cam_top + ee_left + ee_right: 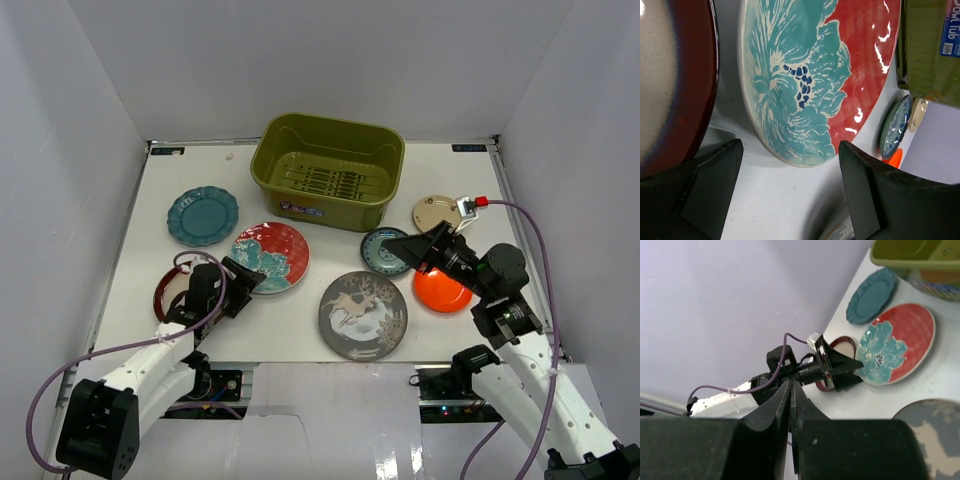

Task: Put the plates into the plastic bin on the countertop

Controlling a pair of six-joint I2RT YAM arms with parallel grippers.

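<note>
Currently, the glossy, round red-and-teal floral plate (805, 90) is being flanked by the spread left gripper (790, 150); the right gripper (791, 390) is being held clenched, empty.

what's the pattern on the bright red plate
Bright red plate: teal flower, dark blue centre; left wrist view.

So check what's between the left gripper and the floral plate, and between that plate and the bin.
Nothing visible. The open left gripper faces the near rim of the floral plate across bare countertop; the dark-red-rimmed plate lies off to the side. Between the floral plate and the plastic bin only bare surface shows.
</note>
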